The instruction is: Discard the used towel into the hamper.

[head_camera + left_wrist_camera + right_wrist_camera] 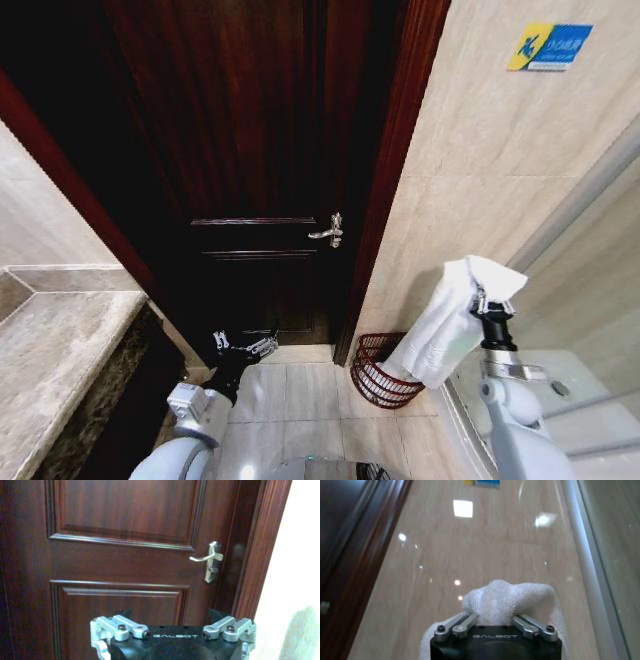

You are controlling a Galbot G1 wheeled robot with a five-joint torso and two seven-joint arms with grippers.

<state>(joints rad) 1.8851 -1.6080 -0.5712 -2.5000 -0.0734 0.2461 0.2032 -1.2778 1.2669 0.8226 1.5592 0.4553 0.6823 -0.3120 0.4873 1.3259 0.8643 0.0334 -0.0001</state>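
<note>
Right gripper [484, 296] raised above hamper [383, 371], jaws clamped on white towel [447, 325]; left gripper [243, 346] facing door [240, 150], jaws apart.

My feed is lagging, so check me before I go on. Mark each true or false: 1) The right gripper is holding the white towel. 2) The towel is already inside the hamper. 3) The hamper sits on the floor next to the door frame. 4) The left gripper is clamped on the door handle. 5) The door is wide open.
1) True: the right gripper is shut on the white towel, raised in the air.
2) False: the towel hangs from the gripper above the hamper, not in it.
3) True: the hamper stands on the floor tiles beside the door frame.
4) False: the left gripper is well above the floor, open and empty, apart from the door handle.
5) False: the door is closed.
</note>
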